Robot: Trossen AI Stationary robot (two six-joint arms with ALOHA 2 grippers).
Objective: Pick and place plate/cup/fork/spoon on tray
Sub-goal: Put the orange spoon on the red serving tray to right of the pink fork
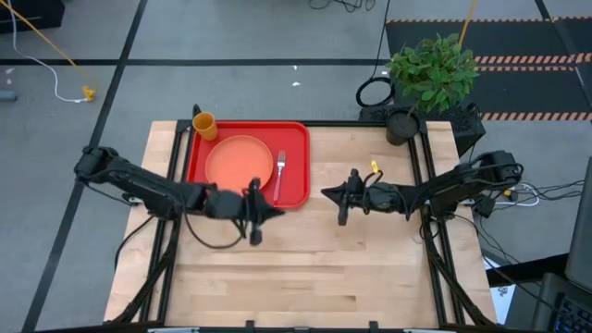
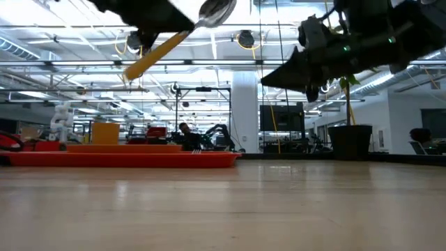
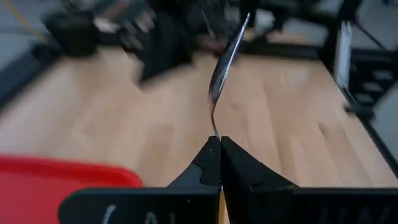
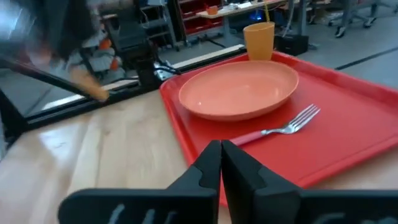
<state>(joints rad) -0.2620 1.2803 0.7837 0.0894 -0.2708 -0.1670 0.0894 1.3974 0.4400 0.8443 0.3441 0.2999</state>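
Note:
The red tray (image 1: pixel 298 191) lies at the table's far left. It holds the orange-salmon plate (image 1: pixel 239 159), the yellow-orange cup (image 1: pixel 204 125) upright at its far left corner, and the pink-handled fork (image 1: pixel 279 173) right of the plate. My left gripper (image 1: pixel 276 210) hovers by the tray's near right corner, shut on the orange-handled spoon (image 2: pixel 167 43). My right gripper (image 1: pixel 327 193) is shut and empty, in the air at mid-table, pointing toward the tray. Its wrist view shows the plate (image 4: pixel 239 93), the fork (image 4: pixel 283 129) and the cup (image 4: pixel 259 38). My left gripper pinches the spoon between its two fingers where the metal neck (image 3: pixel 215 127) meets the orange handle (image 3: pixel 221 208). The fingers are about level and point toward the table's right, along the spoon. The bowl (image 3: pixel 225 59) sticks out beyond the fingertips. The spoon is clear of the table, tilted, handle end (image 2: pixel 136 70) lower.
A potted plant (image 1: pixel 430 69) stands at the table's far right corner. The bare wooden tabletop (image 1: pixel 305 268) spreads over the near half and between the two grippers. Metal frame rails (image 1: pixel 435 250) run along both table sides.

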